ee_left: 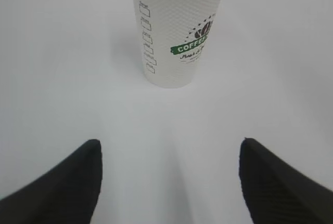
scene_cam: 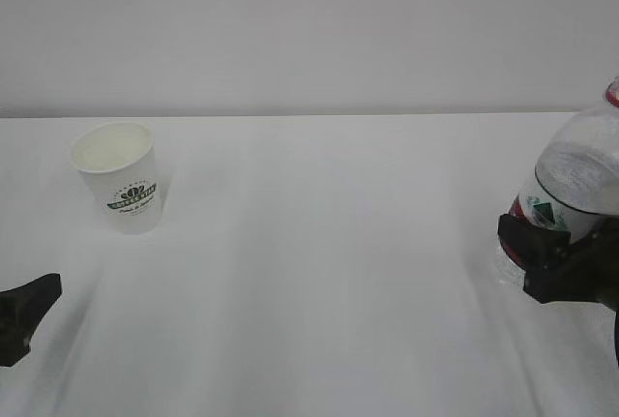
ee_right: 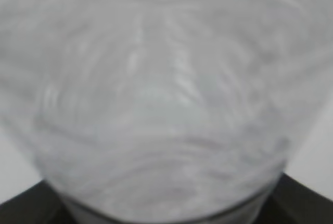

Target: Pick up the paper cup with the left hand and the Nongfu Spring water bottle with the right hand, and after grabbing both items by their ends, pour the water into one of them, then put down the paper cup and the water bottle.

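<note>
The left pincer (ee_left: 169, 182) is seen spread wide and empty, low over the table (scene_cam: 329, 272). The paper cup (ee_left: 177, 29) stands upright straight ahead of it, between the lines of the two fingers but well short of them, untouched. If the advance is made off-centre, the light cup could be nudged and tipped by one finger before the closure.

The right pincer (scene_cam: 551, 262) is clamped around the lower body of the Nongfu Spring water bottle (scene_cam: 571, 180), which fills its wrist view and leans a little. A red cap is seen on the neck, so water (scene_cam: 580, 170) should not be spilled if the bottle is tilted too soon. The ribbed plastic may be squeezed, and a slip within the fingers is judged possible.
</note>
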`<state>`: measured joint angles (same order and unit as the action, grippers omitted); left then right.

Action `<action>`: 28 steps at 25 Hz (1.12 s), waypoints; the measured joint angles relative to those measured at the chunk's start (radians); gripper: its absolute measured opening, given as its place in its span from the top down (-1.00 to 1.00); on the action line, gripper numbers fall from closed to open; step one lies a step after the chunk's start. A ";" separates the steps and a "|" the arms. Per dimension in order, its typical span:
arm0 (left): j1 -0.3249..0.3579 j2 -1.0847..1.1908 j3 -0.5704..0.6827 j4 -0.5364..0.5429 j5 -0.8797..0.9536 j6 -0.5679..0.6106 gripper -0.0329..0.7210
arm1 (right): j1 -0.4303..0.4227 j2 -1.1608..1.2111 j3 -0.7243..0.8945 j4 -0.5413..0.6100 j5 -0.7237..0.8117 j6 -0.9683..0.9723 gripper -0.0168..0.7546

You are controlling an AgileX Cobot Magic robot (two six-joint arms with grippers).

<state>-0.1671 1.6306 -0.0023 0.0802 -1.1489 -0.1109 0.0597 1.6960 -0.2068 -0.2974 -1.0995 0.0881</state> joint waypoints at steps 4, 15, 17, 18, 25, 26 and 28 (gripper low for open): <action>0.000 0.002 0.000 0.000 0.000 0.008 -0.68 | 0.000 -0.035 0.000 -0.002 0.031 0.004 -0.30; 0.000 0.124 -0.055 0.004 -0.003 0.031 -0.90 | 0.000 -0.077 0.001 -0.009 0.037 0.005 -0.30; 0.000 0.131 -0.073 0.004 -0.003 0.031 -0.91 | 0.000 -0.077 0.001 -0.009 0.037 0.005 -0.30; 0.000 0.132 -0.085 0.004 -0.003 0.031 -0.91 | 0.000 -0.077 0.001 -0.009 0.037 0.005 -0.30; 0.000 0.150 -0.173 0.007 -0.005 0.031 -0.92 | 0.000 -0.077 0.001 -0.010 0.037 0.005 -0.30; 0.000 0.158 -0.184 0.010 -0.005 0.031 -0.92 | 0.000 -0.077 0.001 -0.010 0.037 0.005 -0.30; 0.000 0.180 -0.205 0.016 -0.005 0.031 -0.92 | 0.000 -0.077 0.001 -0.010 0.037 0.005 -0.30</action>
<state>-0.1671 1.8107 -0.2077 0.0964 -1.1538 -0.0801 0.0597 1.6194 -0.2054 -0.3072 -1.0627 0.0927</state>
